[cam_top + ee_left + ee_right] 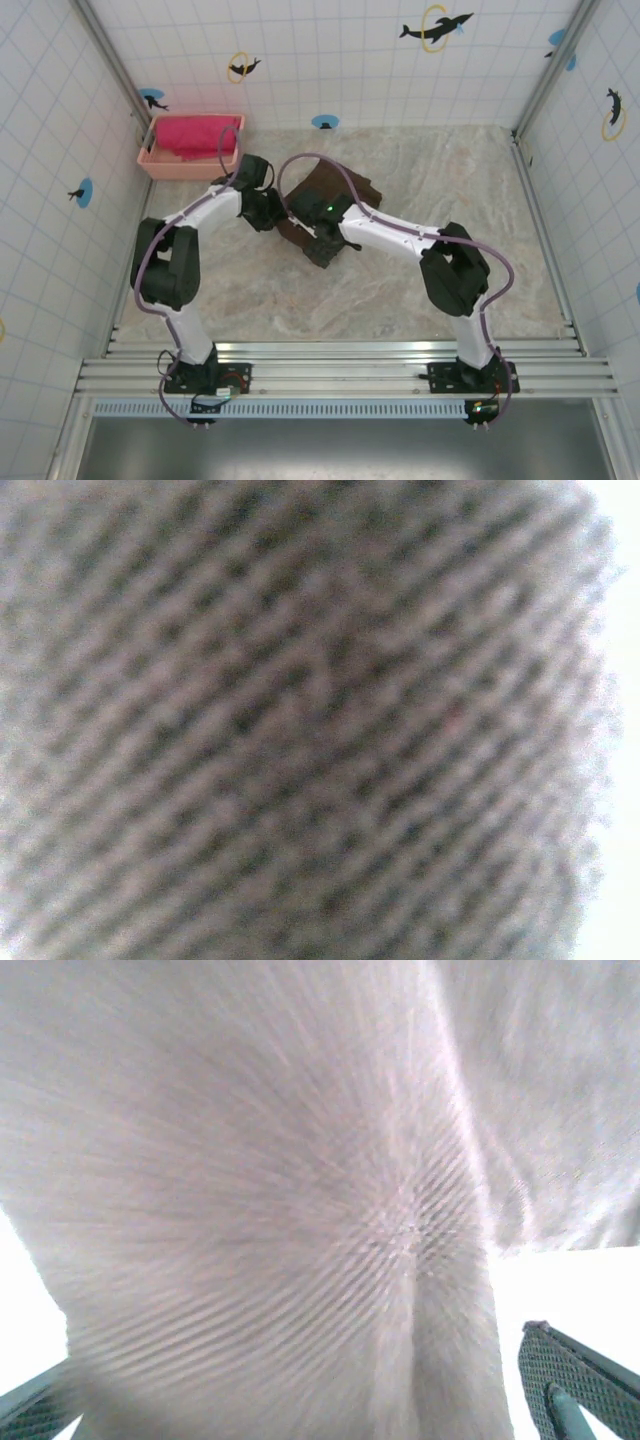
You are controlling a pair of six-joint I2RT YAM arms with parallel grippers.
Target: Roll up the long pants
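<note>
The right gripper (pixel 295 1390) has its fingers (pixel 565 1370) spread wide, with brown cloth bulging down between them; whether they press on it I cannot tell. The left gripper (pixel 265 212) sits against the cloth's left side, its camera hard up against blurred weave, so how its jaws stand cannot be told. Between the two lie the long pants (pixel 338 190), mid-table (pixel 450 180) and still spread mostly flat in a broad folded piece with no leg stretched out. No clear roll shows, and how far the rolling has got cannot be told. Both arms cover the near end, so its tidiness is uncertain.
</note>
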